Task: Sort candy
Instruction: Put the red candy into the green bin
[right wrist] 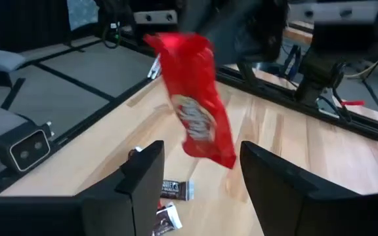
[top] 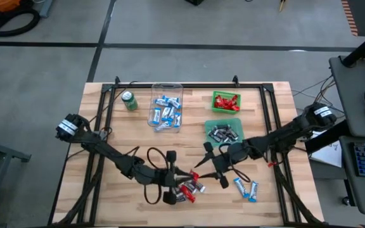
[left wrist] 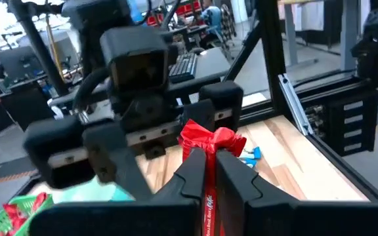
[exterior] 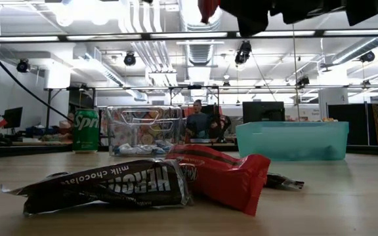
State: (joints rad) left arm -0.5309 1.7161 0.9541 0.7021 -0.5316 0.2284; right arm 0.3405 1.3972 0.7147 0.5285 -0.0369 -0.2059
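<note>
My left gripper (top: 186, 173) is shut on a red wrapped candy bar (left wrist: 211, 145), lifted over the table's near middle. My right gripper (top: 210, 166) faces it from the right, open. In the right wrist view its two fingers stand on either side of the red bar (right wrist: 195, 115) and a little short of it, without touching it. A pile of red and black-and-silver candy (top: 187, 190) lies on the table below them. In the low view a black bar (exterior: 107, 185) and a red one (exterior: 225, 177) lie side by side. My left gripper pinches the red bar between its two fingers (left wrist: 236, 178) at one end (left wrist: 209, 172). The fingers come level from the table's left. The bar is lifted clear of the table, and its free end (right wrist: 205, 147) sticks out toward my right gripper.
At the table's far side stand a clear box of blue candy (top: 167, 105), a green bin of red candy (top: 225, 101), a teal bin of black-and-silver candy (top: 224, 130) and a green can (top: 129, 100). Two blue bars (top: 246, 188) lie near the right. A person (exterior: 197, 121) shows in the room beyond.
</note>
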